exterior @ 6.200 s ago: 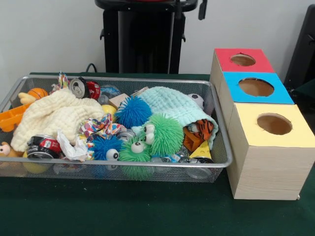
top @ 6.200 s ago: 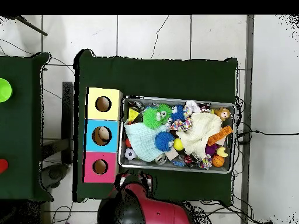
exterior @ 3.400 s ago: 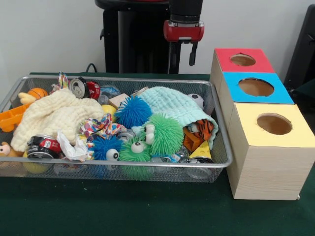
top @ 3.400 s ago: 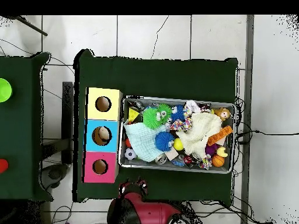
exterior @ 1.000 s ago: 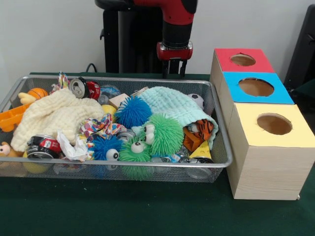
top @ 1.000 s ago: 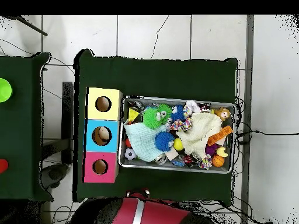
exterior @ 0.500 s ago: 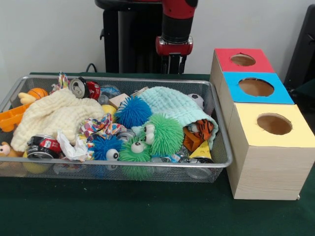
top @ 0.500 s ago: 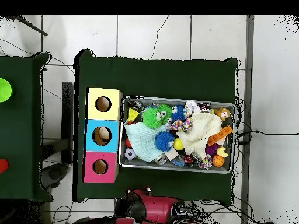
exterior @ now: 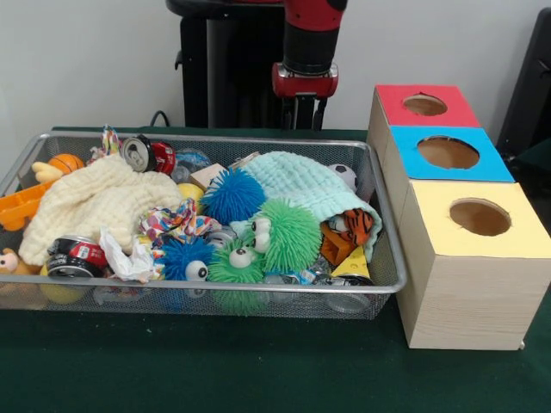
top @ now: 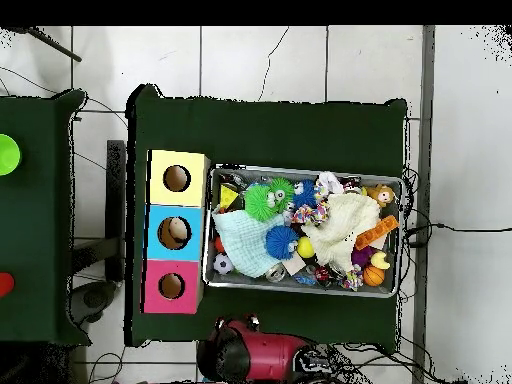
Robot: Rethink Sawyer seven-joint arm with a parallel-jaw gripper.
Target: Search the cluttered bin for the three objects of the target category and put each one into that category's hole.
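Wire bin (exterior: 34, 142) sits on the green table (exterior: 258, 379), crammed full: at its left end a cream cloth (exterior: 95, 202) with a red can (exterior: 148, 155) by the far rim, then a blue spiky ball (exterior: 232, 196) mid-bin and a green spiky ball (exterior: 288, 234) toward the near rim, in front of a mint cloth (exterior: 301, 182). Above the far rim hangs the gripper (exterior: 305, 112), clear of everything; its fingers are apart. Just beside the bin's right end stand the boxes: red hole (exterior: 424, 105), blue hole (exterior: 448, 152), yellow hole (exterior: 479, 217).
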